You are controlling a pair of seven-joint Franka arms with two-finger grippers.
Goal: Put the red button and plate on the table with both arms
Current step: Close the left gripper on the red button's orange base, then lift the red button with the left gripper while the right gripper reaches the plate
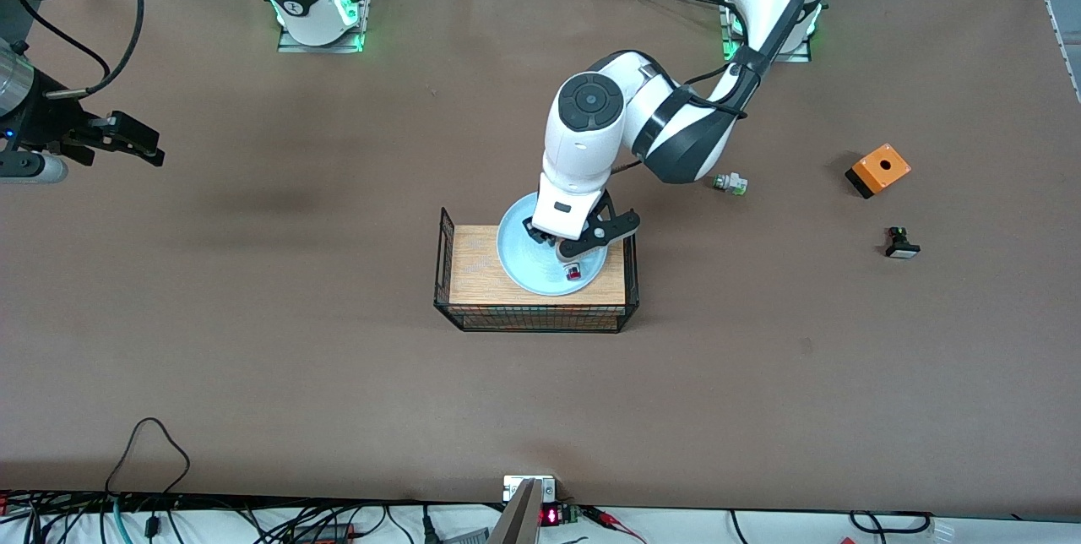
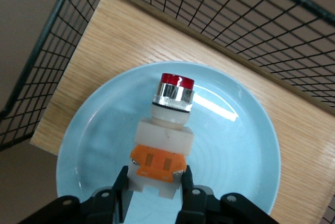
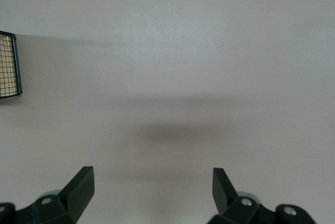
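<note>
The red button [image 1: 573, 273], white with an orange block and a red tip, is over the pale blue plate [image 1: 525, 261], near the rim nearest the front camera. The plate lies on the wood-topped wire stand [image 1: 473, 274] in the middle of the brown table [image 1: 760, 392]. My left gripper [image 1: 573, 263] is shut on the button. In the left wrist view the fingers [image 2: 119, 190] press both sides of the button's white body [image 2: 166, 135] above the plate [image 2: 235, 145]. I cannot tell whether the button touches the plate. My right gripper [image 1: 145, 143] waits open and empty over the table at the right arm's end; its wrist view [image 3: 153, 182] shows bare table [image 3: 167, 51].
A white part with a green tip [image 1: 729, 183], an orange box [image 1: 878, 169] and a black part with a white cap [image 1: 901, 243] lie on the table toward the left arm's end. The stand's black wire walls [image 2: 209, 4] rise around the wooden top; one corner shows in the right wrist view [image 3: 9, 64].
</note>
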